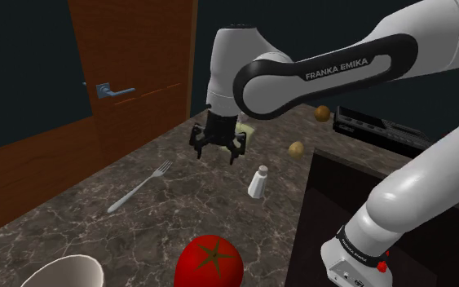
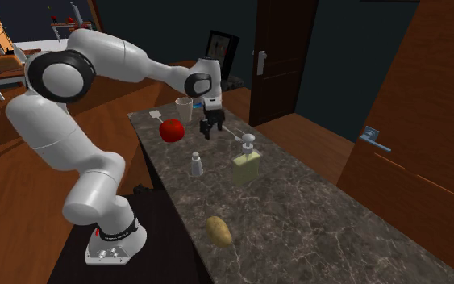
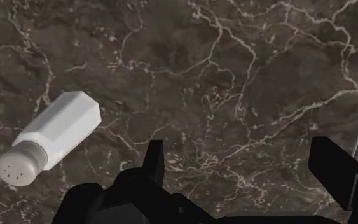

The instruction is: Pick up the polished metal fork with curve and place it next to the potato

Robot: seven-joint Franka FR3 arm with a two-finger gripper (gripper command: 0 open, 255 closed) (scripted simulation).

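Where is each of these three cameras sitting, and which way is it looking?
Shoulder view: beside the stand, looking down along the counter toward a door; the arm and open claw show.
Second exterior view: at the counter's opposite end, past the potato, facing the other way; whole arm and stand show.
Wrist view: riding on the claw, looking down at the counter; its two black fingers show.
Shared: all three see the shaker and fork.

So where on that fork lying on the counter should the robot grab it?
Probably mid-handle, from straight above, with the gripper straddling its width: the fork lies flat on the marbled counter, so only its narrow sides can be pinched.
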